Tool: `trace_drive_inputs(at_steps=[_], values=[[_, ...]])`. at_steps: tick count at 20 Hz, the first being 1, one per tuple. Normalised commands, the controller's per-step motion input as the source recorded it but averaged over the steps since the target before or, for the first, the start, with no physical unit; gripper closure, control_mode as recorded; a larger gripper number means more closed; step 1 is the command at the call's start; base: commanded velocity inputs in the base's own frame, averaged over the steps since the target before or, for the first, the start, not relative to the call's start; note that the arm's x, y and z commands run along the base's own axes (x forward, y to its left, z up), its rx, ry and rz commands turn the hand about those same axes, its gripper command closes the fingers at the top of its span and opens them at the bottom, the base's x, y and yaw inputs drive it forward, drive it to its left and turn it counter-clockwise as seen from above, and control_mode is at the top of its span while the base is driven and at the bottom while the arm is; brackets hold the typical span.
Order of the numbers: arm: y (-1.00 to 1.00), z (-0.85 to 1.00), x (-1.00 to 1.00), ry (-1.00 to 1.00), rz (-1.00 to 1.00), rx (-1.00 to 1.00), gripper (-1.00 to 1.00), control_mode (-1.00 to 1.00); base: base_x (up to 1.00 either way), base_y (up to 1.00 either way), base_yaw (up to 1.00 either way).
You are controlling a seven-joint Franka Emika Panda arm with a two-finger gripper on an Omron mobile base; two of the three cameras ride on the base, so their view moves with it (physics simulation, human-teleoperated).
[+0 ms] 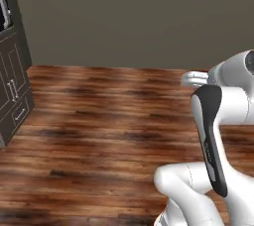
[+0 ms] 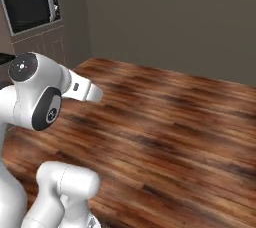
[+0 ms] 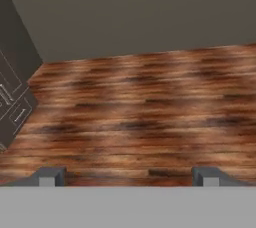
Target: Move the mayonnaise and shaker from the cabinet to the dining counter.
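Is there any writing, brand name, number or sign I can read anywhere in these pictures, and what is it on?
No text can be read.
Small marks on the dark strip of the robot arm: too small and blurred to read.
Microwave in the tall cabinet unit: no legible label or digits.
Wood floor and grey wall: no writing or signs.

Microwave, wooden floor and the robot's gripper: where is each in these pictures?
Microwave (image 2: 31, 8): right base view, on its dark door glass.
Wooden floor (image 1: 99, 121): left base view, on bare planks.
Gripper (image 3: 128, 176): hand view, midway between its two wide-apart fingertips.
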Motion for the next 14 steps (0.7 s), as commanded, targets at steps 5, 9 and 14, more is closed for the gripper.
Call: trace_drive_inputs(at_steps=[5, 9, 14], values=[[0.00, 0.00, 0.00, 0.00, 0.00, 0.00, -1.00, 1.00, 0.00, 0.03, 1.00], [0.00, 0.00, 0.00, 0.00, 0.00, 0.00, -1.00, 1.00, 0.00, 0.09, 1.00], [0.00, 0.00, 0.00, 0.00, 0.00, 0.00, -1.00, 1.00, 0.28, 0.25, 0.86]])
